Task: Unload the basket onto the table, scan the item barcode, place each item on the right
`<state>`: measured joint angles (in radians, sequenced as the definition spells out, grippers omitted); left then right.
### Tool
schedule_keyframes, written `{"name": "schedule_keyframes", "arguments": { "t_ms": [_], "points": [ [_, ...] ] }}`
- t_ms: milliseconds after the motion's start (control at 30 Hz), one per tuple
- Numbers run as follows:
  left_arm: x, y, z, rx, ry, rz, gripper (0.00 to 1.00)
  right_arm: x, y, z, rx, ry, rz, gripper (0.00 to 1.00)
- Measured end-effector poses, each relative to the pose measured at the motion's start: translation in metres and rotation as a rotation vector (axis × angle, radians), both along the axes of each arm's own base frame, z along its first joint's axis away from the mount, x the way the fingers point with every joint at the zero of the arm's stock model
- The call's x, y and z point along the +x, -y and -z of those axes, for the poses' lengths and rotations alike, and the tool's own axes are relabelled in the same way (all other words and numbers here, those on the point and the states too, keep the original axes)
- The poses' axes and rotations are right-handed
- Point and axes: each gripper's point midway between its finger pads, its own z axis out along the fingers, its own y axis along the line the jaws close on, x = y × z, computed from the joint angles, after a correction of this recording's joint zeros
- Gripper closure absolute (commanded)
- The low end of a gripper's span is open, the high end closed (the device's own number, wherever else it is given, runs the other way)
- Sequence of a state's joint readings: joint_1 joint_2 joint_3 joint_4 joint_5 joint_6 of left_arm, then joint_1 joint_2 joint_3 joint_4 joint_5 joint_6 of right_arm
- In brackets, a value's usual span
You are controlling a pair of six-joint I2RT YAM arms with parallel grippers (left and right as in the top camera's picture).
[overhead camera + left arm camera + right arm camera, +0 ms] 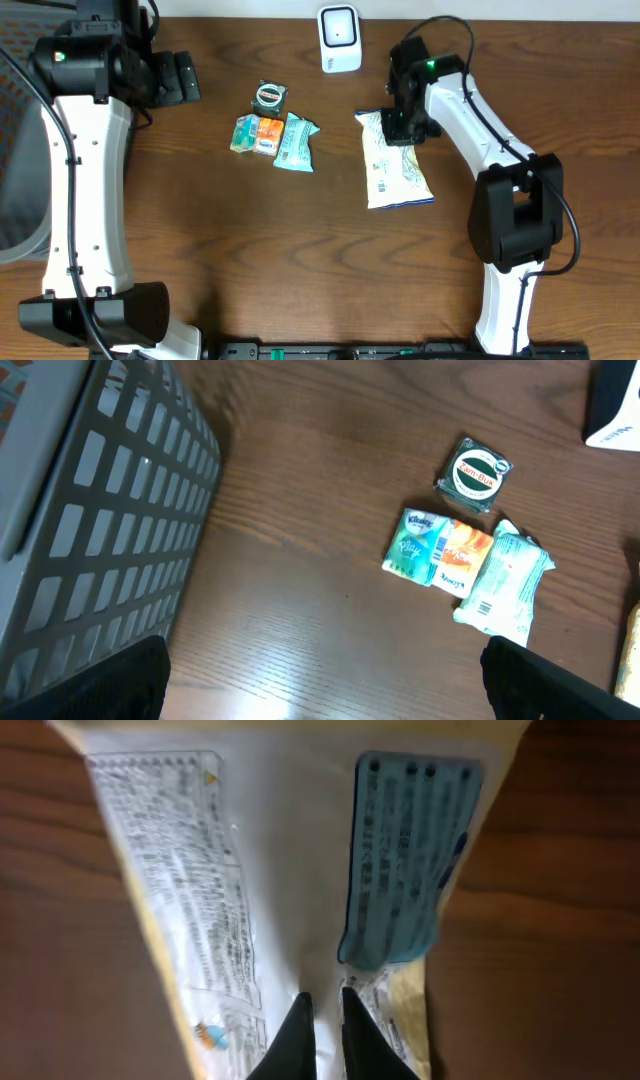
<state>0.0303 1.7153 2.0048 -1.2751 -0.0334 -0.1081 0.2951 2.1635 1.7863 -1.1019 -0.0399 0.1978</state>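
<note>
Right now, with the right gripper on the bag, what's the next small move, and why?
Probably lift the white bag slightly off the table. The right gripper looks shut on its end nearest the scanner, yet the bag lies flat; it must clear the table before swinging toward the scanner.

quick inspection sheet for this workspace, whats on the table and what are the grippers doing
surface: brown wood table, no spills seen
job's things: white bag lying flat, printed side up; white scanner at the far edge, apart from the bag
clutter: round-labelled packet, tissue pack and teal wrapper, grouped left of the bag
grippers: right gripper shut on the white bag's end; left gripper open, holding nothing
cables: black cable looped over the right arm, clear of the items
surroundings: grey mesh basket at the left side
</note>
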Motion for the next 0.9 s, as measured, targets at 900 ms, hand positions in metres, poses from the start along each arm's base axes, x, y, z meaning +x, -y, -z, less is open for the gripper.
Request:
{"name": "schedule_keyframes", "arguments": {
  "t_ms": [900],
  "points": [
    [0.0,0.0,0.0,0.0,0.0,0.0,0.02,-0.008,-0.031,-0.023,0.156,-0.057,0.043,0.85]
  ]
}}
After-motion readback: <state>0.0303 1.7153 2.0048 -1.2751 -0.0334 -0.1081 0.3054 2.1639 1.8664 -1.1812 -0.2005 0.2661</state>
